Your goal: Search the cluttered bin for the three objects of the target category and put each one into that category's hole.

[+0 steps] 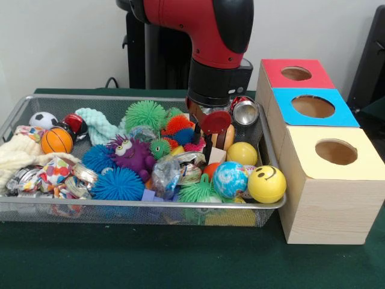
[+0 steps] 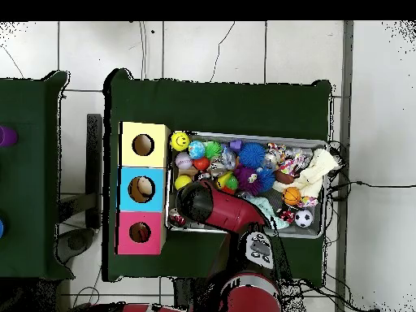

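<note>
The bin point(image 1: 150, 98) is a wide silver wire-mesh basket full of toys; it also shows in the overhead view point(image 2: 244, 136). The hole point(image 1: 296, 73) is a round cut-out in the red top of the farthest wooden box, also seen from overhead point(image 2: 140, 232). My gripper point(image 1: 209, 143) hangs low over the bin's right part, among the toys beside a yellow ball point(image 1: 242, 153) and above a wooden block. From overhead it is hidden under the arm point(image 2: 213, 208). I cannot tell whether it holds anything.
Blue-topped point(image 1: 313, 106) and yellow-topped point(image 1: 335, 152) boxes stand in line with the red one, right of the bin. The toys include a yellow smiley ball point(image 1: 266, 183), a blue swirled ball point(image 1: 230, 179), a purple monster point(image 1: 131, 153), a green spiky ball point(image 1: 145, 114), a basketball point(image 1: 56, 139) and silver cans point(image 1: 245, 112).
</note>
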`<state>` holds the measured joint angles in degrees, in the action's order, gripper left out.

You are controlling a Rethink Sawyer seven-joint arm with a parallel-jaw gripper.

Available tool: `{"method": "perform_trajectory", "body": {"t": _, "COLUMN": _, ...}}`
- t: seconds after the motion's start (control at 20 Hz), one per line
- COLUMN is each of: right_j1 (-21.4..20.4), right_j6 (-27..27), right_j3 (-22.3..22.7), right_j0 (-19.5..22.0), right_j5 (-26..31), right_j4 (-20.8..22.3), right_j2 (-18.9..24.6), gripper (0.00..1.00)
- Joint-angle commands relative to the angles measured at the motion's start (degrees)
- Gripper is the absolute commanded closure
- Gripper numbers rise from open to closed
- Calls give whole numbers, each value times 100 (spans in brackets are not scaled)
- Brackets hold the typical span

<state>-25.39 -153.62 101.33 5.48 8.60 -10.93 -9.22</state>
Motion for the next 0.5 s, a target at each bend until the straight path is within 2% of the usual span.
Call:
{"method": "perform_trajectory", "body": {"t": 0.05, "right_j1": 841, "right_j6": -682, "right_j3": 172, "right_j0": 225, "right_j5": -691, "right_j4": 8, "right_j2": 307, "gripper": 0}}
{"method": "perform_trajectory", "body": {"t": 0.35, "right_j1": 933, "right_j6": -754, "right_j3": 124, "right_j0": 5, "right_j5": -750, "right_j4": -129, "right_j2": 188, "gripper": 0}}
{"method": "perform_trajectory", "body": {"t": 0.5, "right_j1": 1067, "right_j6": -635, "right_j3": 129, "right_j0": 200, "right_j5": -1042, "right_j4": 39, "right_j2": 272, "gripper": 0}}
